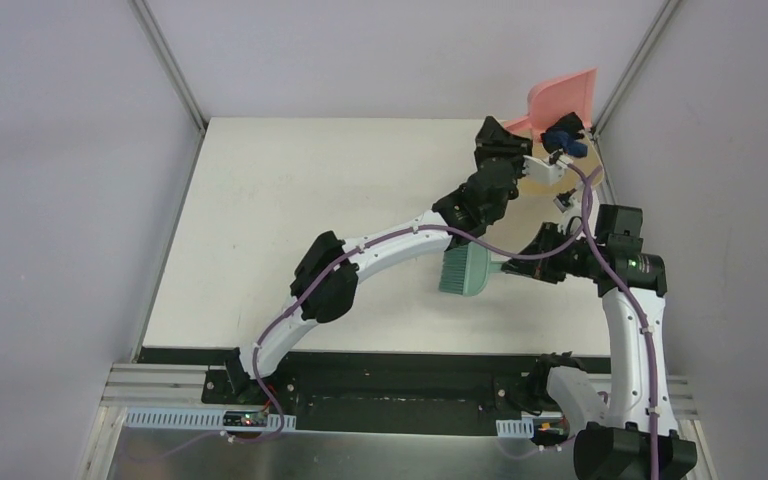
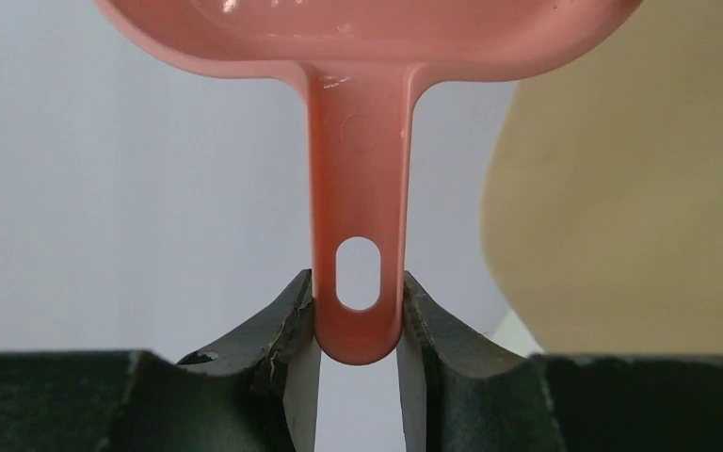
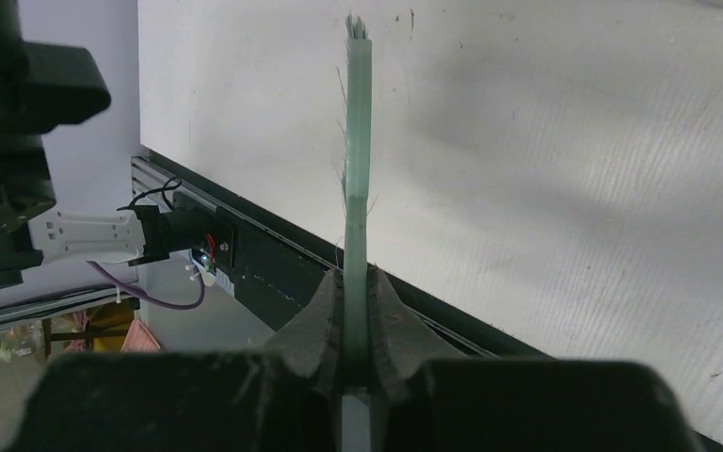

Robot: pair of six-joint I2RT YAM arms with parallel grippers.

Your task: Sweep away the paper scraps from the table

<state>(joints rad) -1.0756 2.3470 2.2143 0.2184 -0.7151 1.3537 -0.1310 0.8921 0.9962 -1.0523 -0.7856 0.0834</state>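
Now left hand: squeezing dustpan handle, 1 o'clock
Right hand: squeezing brush handle, 4 o'clock
Scraps: dark blue, by dustpan
Table: white

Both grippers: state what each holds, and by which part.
Left gripper clamps the pink dustpan by its handle's end, at the hanging hole. Right gripper clamps the teal brush by its handle.
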